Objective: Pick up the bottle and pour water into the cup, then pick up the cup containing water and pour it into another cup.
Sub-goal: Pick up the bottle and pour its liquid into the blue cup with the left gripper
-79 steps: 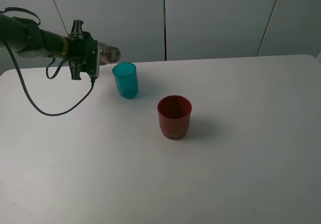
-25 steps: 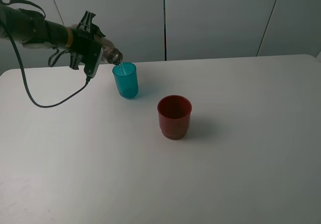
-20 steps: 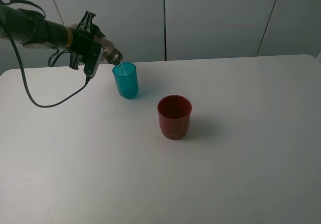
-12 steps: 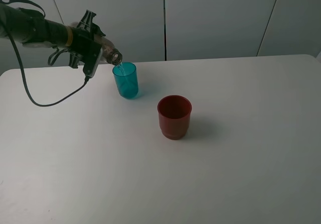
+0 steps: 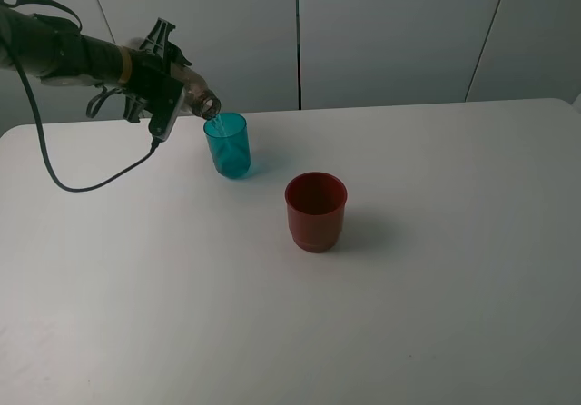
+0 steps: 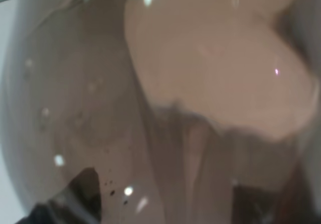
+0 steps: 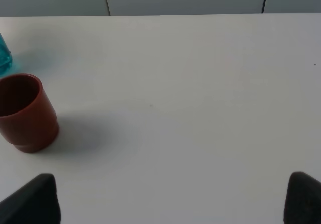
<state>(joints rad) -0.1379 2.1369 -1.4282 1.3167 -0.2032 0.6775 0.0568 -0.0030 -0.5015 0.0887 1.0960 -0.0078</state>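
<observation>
Exterior high, containers?
smoky brown see-through bottle (image 5: 200, 102) tilted neck-down, mouth just above teal cup (image 5: 227, 148) rim, thin water streak (image 5: 217, 125) dropping into it; fill level can't tell. red cup (image 5: 316, 211) upright, apart, to its right and nearer camera, contents can't tell
Grippers?
left gripper (image 5: 166, 90) clamped on bottle body, glass fills left wrist view. right gripper (image 7: 168, 201) fingers wide apart over table (image 7: 200, 83)
Room?
1 white table, grey wall panels (image 5: 390, 33) behind
</observation>
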